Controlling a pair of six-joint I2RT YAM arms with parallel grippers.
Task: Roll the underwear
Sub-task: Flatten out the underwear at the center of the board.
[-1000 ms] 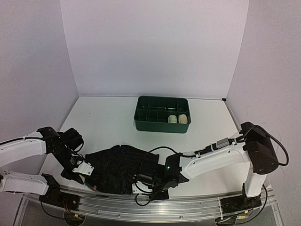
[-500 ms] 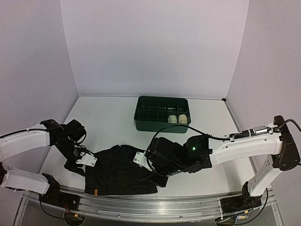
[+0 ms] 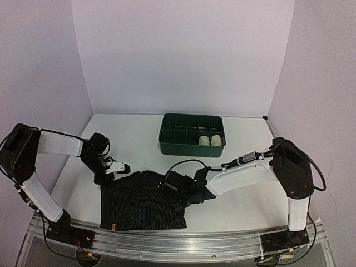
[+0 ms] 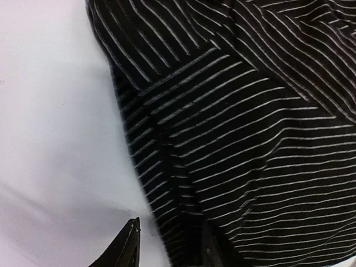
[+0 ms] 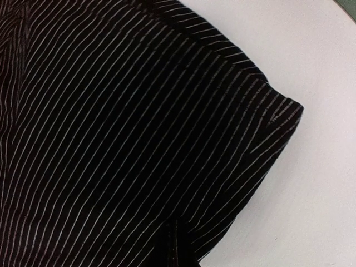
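The black underwear (image 3: 139,203), with thin pale stripes, lies spread flat on the white table near the front edge. My left gripper (image 3: 111,175) is at its far left corner. In the left wrist view the jaws (image 4: 169,247) stand apart, one fingertip (image 4: 130,245) over bare table and the other over the cloth (image 4: 250,139). My right gripper (image 3: 171,190) is at the far right edge. In the right wrist view its fingers (image 5: 181,245) are pressed together on the cloth (image 5: 139,111). Two rolled cream garments (image 3: 210,140) sit in the tray.
The green divided tray (image 3: 192,147) stands at the back middle of the table, behind the garment. White walls close the left, back and right sides. A metal rail runs along the front edge below the arm bases.
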